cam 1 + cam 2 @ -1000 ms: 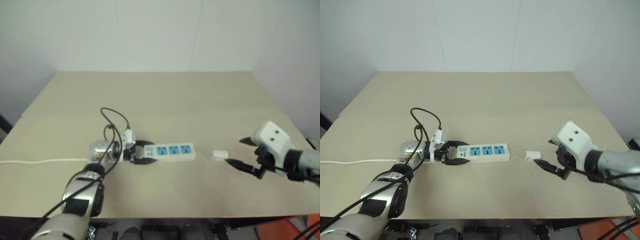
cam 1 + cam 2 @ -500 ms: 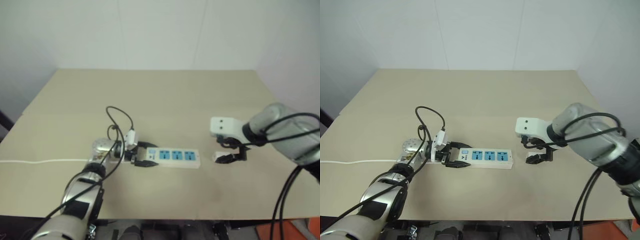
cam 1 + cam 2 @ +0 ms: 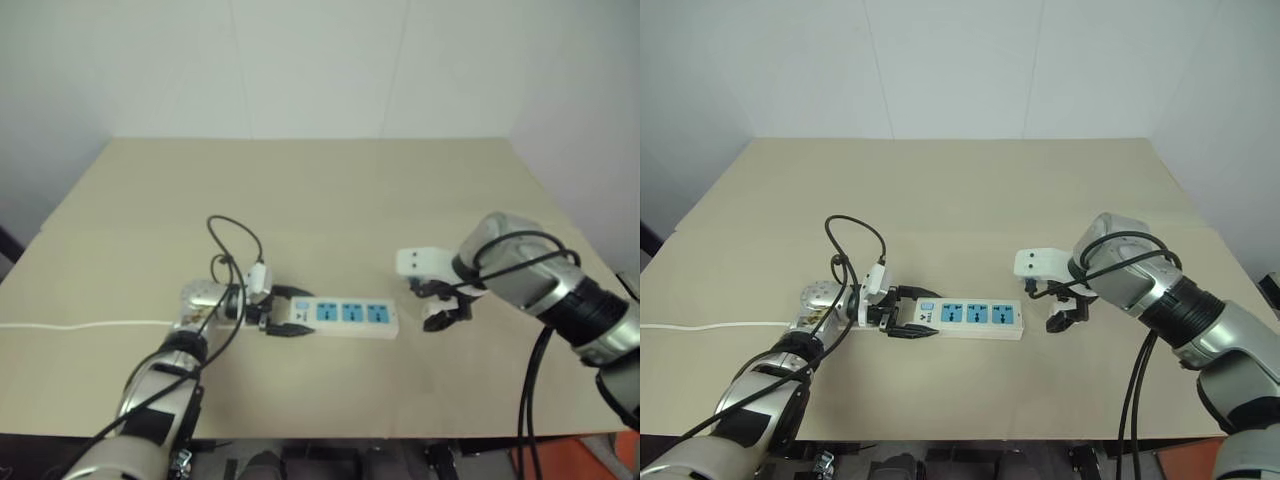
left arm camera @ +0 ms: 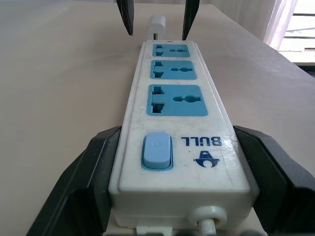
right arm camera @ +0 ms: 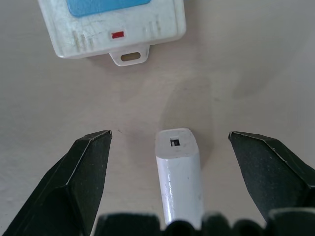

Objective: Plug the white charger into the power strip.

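The charger [image 5: 179, 172] lay on the table [image 3: 970, 190], just beside the far end of the strip [image 3: 968, 318] but not touching it. It was not plugged in; all three blue sockets [image 4: 177, 99] were free. In the right wrist view it lay between the two fingers [image 5: 83, 172] of the right gripper [image 3: 1064, 312], with a gap on each side, so neither finger touched it. This gripper pointed down at the table with its jaws spread wide and held nothing.

The strip lay flat on the table, with its length running left to right. The left gripper [image 3: 902, 322] was clamped on the switch end of the strip, one finger [image 4: 83, 182] against each long side. The blue switch [image 4: 157, 150] was between the tips of these fingers, and the thin white cord [image 3: 710, 325] ran from that end toward the left edge of the table. A black cable [image 3: 855, 240] looped above the left wrist.
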### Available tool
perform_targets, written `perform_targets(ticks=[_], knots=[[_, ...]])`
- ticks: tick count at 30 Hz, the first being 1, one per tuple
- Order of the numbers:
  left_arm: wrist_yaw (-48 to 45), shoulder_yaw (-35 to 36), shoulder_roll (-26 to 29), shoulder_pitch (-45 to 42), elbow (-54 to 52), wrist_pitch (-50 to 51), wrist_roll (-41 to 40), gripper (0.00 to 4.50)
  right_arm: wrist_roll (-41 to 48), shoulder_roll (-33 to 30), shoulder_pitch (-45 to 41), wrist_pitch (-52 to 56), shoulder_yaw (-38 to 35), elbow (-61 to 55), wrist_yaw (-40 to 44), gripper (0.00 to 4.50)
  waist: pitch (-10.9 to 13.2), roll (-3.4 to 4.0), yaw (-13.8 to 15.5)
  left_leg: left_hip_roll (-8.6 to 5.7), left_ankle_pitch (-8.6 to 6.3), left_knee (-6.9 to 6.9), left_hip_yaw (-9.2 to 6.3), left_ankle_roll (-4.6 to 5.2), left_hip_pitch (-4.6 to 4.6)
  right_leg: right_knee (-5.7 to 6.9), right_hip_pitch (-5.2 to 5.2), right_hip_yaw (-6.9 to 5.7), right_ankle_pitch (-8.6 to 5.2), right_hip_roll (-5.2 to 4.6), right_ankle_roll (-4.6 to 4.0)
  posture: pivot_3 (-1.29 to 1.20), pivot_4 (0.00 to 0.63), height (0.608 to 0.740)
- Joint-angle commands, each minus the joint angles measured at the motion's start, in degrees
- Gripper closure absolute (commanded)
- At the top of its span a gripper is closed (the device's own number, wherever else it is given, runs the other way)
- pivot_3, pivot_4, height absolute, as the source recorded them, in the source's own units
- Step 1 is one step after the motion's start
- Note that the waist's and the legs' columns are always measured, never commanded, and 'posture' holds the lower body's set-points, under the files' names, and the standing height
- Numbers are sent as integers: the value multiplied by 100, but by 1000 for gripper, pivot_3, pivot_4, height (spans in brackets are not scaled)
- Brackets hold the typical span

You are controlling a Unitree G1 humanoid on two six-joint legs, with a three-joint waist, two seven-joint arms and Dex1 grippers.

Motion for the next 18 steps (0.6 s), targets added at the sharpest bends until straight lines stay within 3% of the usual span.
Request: perform_targets(ticks=[1,4,12,18], knots=[[-58,-88,36,117,-63,21,40,1214,-187,-4,69,-127,-239,17,22,0,0,0,-7,0,0,0,0,0,0,0,0,0,0,0,0,0,150,740],[-58,-81,65,116,-40,25,52,1214,-282,9,188,-219,-252,61,10,618,0,0,-17,0,0,-1,0,0,1,1,0,-1,0,0,0,0,150,740],[-58,-50,81,86,-4,60,73,1214,-522,181,375,-304,-340,250,-93,3366,0,0,-82,0,1,8,0,-2,2,8,1,-1,0,0,0,0,150,740],[-58,-71,101,110,-50,51,69,1214,-578,106,349,-362,-609,65,-123,3379,0,0,-91,-1,1,12,-2,-2,2,8,3,-1,0,0,0,0,150,740]])
